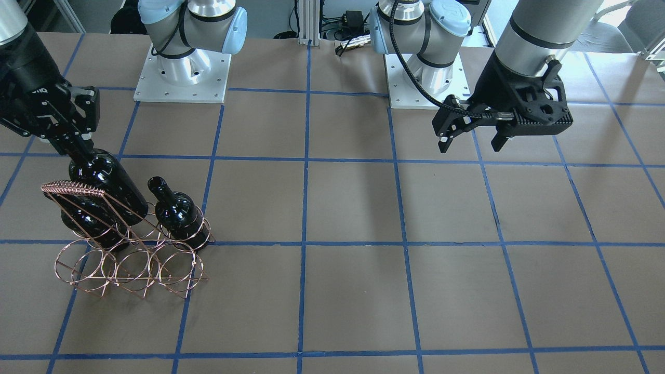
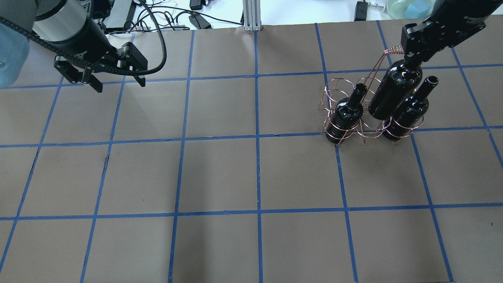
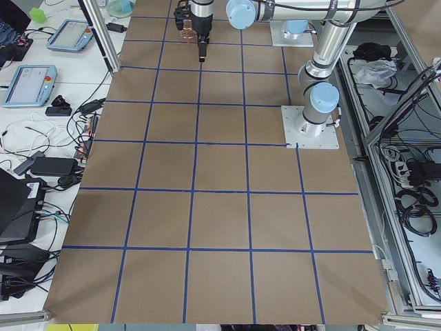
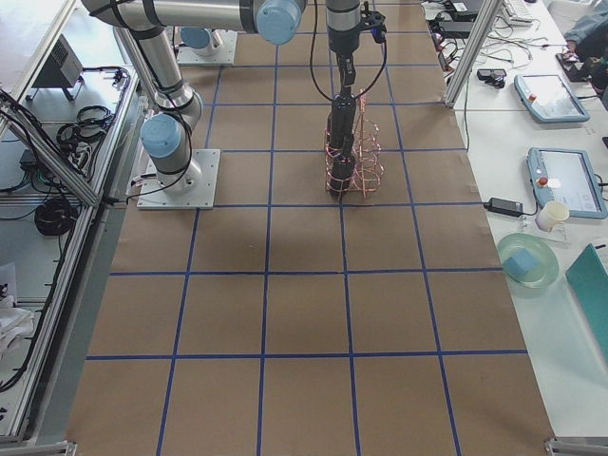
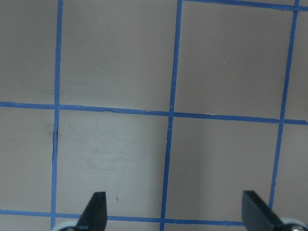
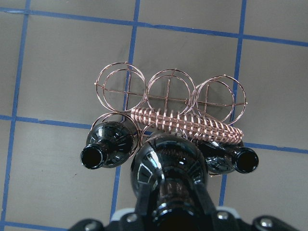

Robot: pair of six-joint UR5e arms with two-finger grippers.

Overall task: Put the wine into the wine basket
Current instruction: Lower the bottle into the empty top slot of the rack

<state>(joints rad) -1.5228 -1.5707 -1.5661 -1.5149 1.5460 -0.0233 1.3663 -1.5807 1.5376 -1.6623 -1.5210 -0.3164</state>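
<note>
My right gripper is shut on the neck of a near-black wine bottle, which it holds tilted over the copper wire basket. The bottle's base is at the middle ring of the row nearer the robot. Two look-alike bottles stand in that row's end rings. In the right wrist view the held bottle sits between them, beside the coil-wrapped handle. The front view shows the held bottle and the basket. My left gripper is open and empty, far from the basket; it also shows in the front view.
The basket's far row of three rings holds nothing. The brown table has a blue tape grid. The two arm bases stand on the robot's side. Cables and devices lie beyond the table's far edge.
</note>
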